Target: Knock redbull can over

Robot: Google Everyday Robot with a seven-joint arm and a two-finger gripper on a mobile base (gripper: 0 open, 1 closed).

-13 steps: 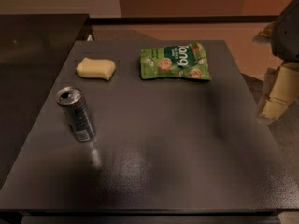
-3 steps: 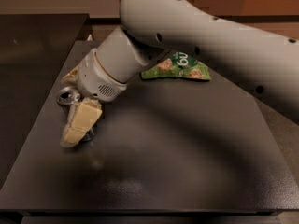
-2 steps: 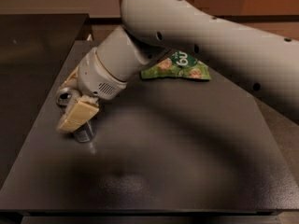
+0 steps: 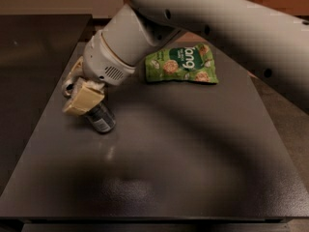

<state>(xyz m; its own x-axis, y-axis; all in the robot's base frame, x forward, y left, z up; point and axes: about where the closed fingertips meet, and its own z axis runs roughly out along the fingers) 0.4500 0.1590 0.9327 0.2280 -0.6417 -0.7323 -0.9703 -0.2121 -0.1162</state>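
The redbull can (image 4: 100, 120) is a slim silvery can with dark panels at the left of the dark table (image 4: 183, 168). It leans over, its pull-tab top (image 4: 67, 88) pointing left and away, and its base sits near the table surface. My gripper (image 4: 83, 98) is cream-coloured, comes down from the big white arm (image 4: 130, 37), and lies against the can's upper half, covering part of it.
A green snack bag (image 4: 182, 64) lies flat at the back middle of the table. A pale yellow sponge is mostly hidden behind the arm; a pale bit (image 4: 75, 70) shows at its left. The table's left edge is close to the can.
The arm swung in from the right to the can. Over the last second the gripper moved away and slightly right with the can, which went from upright to leaning.
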